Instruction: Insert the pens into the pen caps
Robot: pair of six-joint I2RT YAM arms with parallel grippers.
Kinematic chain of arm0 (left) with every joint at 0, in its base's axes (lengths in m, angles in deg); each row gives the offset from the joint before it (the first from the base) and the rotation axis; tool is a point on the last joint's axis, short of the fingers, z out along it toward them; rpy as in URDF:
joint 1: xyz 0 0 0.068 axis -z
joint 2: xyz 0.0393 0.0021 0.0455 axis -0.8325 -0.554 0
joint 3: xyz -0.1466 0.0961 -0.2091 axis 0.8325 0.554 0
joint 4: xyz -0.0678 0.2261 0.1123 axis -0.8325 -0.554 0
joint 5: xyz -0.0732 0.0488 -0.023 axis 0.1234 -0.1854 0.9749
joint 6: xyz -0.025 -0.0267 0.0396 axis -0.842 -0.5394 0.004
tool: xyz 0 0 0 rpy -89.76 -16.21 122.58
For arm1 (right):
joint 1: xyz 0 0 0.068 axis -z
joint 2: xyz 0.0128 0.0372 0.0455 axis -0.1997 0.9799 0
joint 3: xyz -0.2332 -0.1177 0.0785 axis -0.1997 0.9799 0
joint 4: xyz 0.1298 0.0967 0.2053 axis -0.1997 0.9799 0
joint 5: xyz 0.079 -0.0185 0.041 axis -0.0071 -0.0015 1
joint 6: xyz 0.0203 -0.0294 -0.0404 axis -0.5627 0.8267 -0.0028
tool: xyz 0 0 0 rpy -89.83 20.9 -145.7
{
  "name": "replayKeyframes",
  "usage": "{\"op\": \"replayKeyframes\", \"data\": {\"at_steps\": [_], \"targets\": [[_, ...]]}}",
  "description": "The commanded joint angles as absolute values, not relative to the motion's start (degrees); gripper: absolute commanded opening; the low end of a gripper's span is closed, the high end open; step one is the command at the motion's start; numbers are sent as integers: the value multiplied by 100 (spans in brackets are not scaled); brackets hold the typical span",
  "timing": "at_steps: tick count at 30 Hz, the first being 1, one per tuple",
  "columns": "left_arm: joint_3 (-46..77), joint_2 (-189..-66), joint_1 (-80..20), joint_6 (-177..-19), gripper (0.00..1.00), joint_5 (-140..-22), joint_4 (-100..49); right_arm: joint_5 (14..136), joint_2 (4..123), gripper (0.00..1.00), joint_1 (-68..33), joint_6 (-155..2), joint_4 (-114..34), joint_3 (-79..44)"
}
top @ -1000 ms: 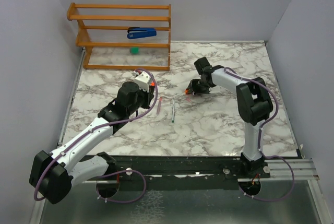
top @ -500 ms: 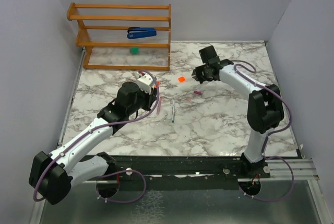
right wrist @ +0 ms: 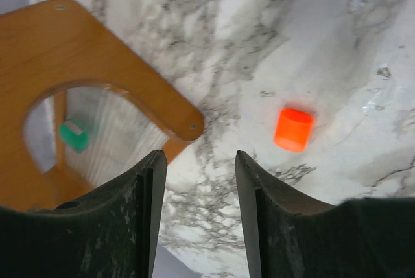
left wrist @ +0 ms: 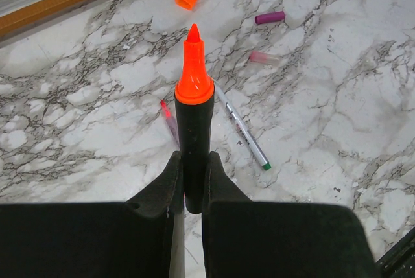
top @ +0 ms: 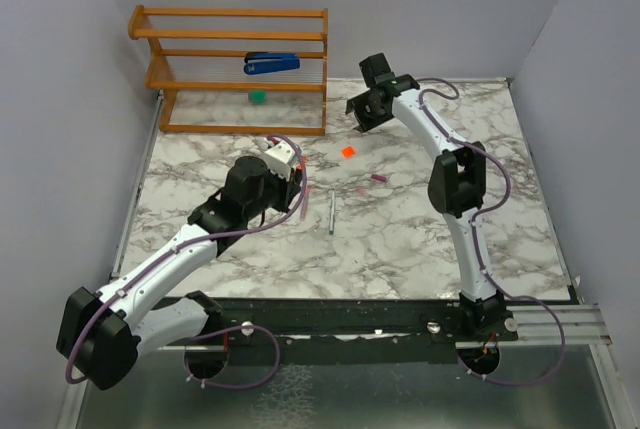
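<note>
My left gripper [left wrist: 192,161] is shut on the black marker [left wrist: 193,116], whose orange tip points away from me; in the top view the gripper [top: 290,174] hovers left of centre. The thin pink pen [left wrist: 170,122] and the grey pen [left wrist: 243,132] lie on the marble just beyond it. The orange cap [top: 348,151], the purple cap [top: 379,178] and the pale pink cap [left wrist: 259,57] lie apart further back. My right gripper [top: 360,114] is open and empty at the back, by the rack's right end, with the orange cap [right wrist: 293,129] on its near side.
A wooden rack [top: 228,69] stands at the back left, with a blue stapler [top: 271,62] on its shelf and a small green object [top: 258,96] below. The green object also shows in the right wrist view [right wrist: 74,135]. Grey walls close in both sides.
My right gripper has risen from the caps at mid-table and swung to the back by the rack. The orange cap now lies free on the marble. My left arm has barely moved.
</note>
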State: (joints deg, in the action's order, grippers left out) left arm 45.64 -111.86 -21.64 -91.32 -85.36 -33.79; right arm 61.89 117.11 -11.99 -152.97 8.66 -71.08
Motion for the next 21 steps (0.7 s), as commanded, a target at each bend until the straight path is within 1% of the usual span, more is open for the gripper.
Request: {"op": "replayKeyframes", "data": {"at_steps": [1,4,7,13,16,21], "targets": [[4317,-11290,-2216,-9009,0,-8482,-3393,6511,12207,52,-1186,-15287,2329,-7751],[4275,-11384,-2242,-8992,0,-8430,-3441,6504,12209,53,-1182,-15362,2179,-7562],[4250,-11457,-2259,-8956,0,-8338,-3500,6540,12318,53,-1177,-15347,2166,-7627],[4251,-11436,-2278,-8896,0,-8272,-3572,6773,12564,50,-1186,-15487,2077,-7596],[4264,-11389,-2303,-8894,0,-8265,-3586,6971,12776,50,-1194,-15533,2176,-7696],[4285,-11352,-2320,-8876,0,-8231,-3621,6975,12916,50,-1212,-15601,2172,-7638]]}}
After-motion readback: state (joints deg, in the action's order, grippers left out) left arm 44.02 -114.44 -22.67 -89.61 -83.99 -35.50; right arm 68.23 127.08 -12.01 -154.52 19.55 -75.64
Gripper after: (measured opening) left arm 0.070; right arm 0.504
